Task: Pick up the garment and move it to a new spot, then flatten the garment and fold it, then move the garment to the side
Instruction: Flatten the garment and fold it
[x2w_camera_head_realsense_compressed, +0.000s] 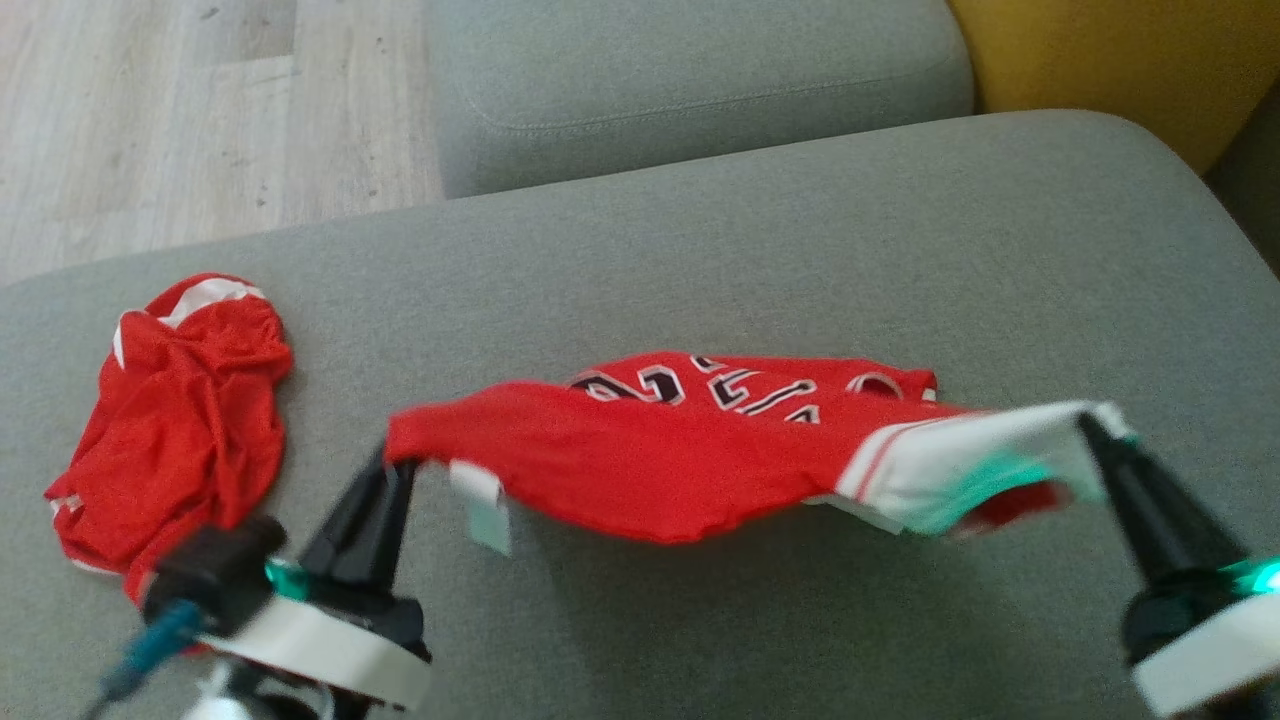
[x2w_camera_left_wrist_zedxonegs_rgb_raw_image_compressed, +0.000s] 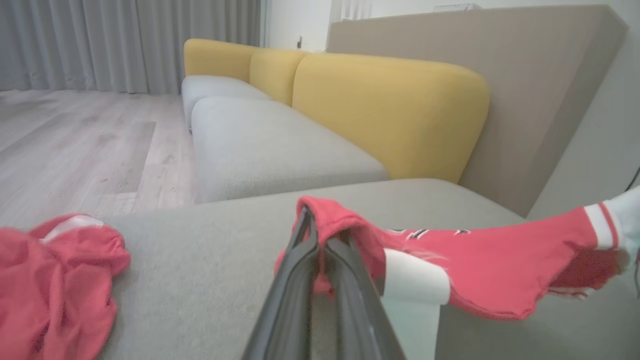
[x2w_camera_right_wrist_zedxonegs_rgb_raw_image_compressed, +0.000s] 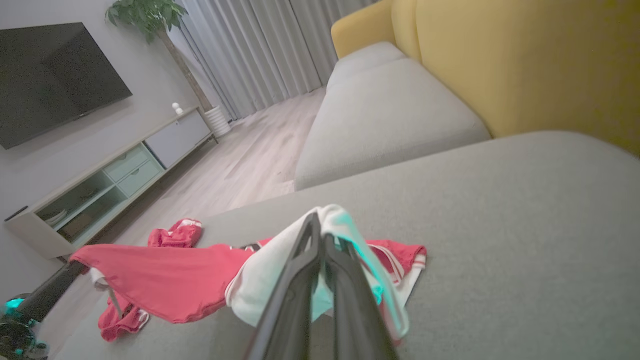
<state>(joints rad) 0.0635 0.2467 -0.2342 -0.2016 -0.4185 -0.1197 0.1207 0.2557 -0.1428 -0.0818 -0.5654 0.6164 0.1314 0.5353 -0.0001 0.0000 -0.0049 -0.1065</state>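
Stretching between the two arms, the red garment (x2w_camera_head_realsense_compressed: 650, 460) is held up by its near edge just above the grey sofa seat (x2w_camera_head_realsense_compressed: 760, 230), while its far edge, the part with black-and-white lettering, seems to trail on the cushion. The left gripper (x2w_camera_head_realsense_compressed: 400, 462) has its fingers pressed together on a bunched red corner, and the left wrist view shows cloth folded over the dark fingertips (x2w_camera_left_wrist_zedxonegs_rgb_raw_image_compressed: 306, 225). The right gripper (x2w_camera_head_realsense_compressed: 1092, 425) is likewise pinched tight, on the white banded end (x2w_camera_head_realsense_compressed: 960, 465) of the same garment, with white fabric draped over both sides of its fingers in the right wrist view. Holding the two opposite ends apart looks deliberate: it keeps the cloth roughly taut and spread along its length, so it can be carried as a sheet and laid down flat instead of in a heap. A white label (x2w_camera_head_realsense_compressed: 488, 512) dangles from the hem just beside the left gripper, which suggests the hem is turned outward here. A second red garment (x2w_camera_head_realsense_compressed: 170, 430) lies crumpled on the same seat to the left, well apart from the held one; the bare stretch of cushion beyond and to the right looks like the better landing spot. I judge the carrying step to be under way, with flattening and folding not yet begun.
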